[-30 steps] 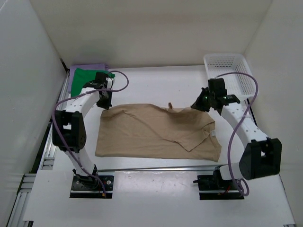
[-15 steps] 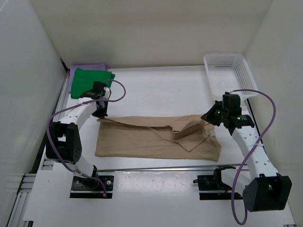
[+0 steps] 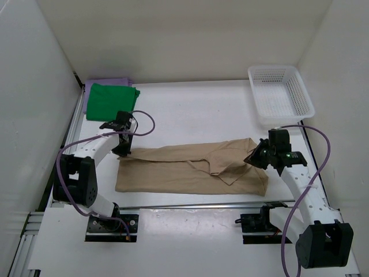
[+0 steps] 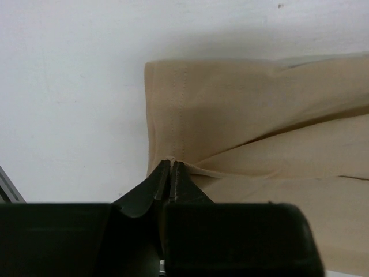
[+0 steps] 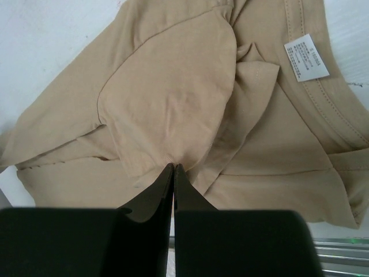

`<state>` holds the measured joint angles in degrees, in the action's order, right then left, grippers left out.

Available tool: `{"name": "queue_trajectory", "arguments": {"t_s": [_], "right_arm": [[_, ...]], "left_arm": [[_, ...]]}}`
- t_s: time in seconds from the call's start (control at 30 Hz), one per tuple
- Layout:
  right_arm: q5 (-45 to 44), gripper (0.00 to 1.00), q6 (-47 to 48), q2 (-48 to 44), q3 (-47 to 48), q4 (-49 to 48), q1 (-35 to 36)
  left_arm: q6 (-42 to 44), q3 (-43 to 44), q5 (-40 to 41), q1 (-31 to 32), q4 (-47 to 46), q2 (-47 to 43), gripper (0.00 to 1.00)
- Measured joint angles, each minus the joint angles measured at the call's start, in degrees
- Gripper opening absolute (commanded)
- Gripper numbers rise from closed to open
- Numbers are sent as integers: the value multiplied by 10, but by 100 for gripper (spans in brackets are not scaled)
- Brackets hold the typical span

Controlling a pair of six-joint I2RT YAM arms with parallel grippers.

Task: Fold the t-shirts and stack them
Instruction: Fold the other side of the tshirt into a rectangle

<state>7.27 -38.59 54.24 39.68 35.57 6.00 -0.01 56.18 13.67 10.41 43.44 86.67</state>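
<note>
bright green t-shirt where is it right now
In the top view, the bright green cloth t-shirt lies folded at the far left corner of the white table, on top of the lavender purple cloth t-shirt.

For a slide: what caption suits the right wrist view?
Right tool, shut, pinches a fold of the tan t-shirt, its neck label showing.

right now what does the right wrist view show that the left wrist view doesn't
Only the right wrist view: the white label by the collar, a sleeve, and the right gripper. Only the left wrist view: the stitched hem and the left gripper. Both: the tan t-shirt on the white table, with shut jaws pinching its cloth.
</note>
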Motion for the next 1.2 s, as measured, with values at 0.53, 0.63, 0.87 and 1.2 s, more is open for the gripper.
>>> {"name": "queue_trajectory", "arguments": {"t_s": [0.53,0.63,0.87,1.2], "right_arm": [[0,0,0,-10,-22,3,0],[0,0,-1,-10,-28,3,0],[-2,0,-2,-10,-31,4,0],[-7,0,-2,-5,-31,4,-2]], "left_arm": [[0,-39,-74,10,129,-167,59],[0,-56,-43,10,106,-168,63],[0,-112,0,22,38,-133,66],[0,-117,12,25,-10,-71,47]]}}
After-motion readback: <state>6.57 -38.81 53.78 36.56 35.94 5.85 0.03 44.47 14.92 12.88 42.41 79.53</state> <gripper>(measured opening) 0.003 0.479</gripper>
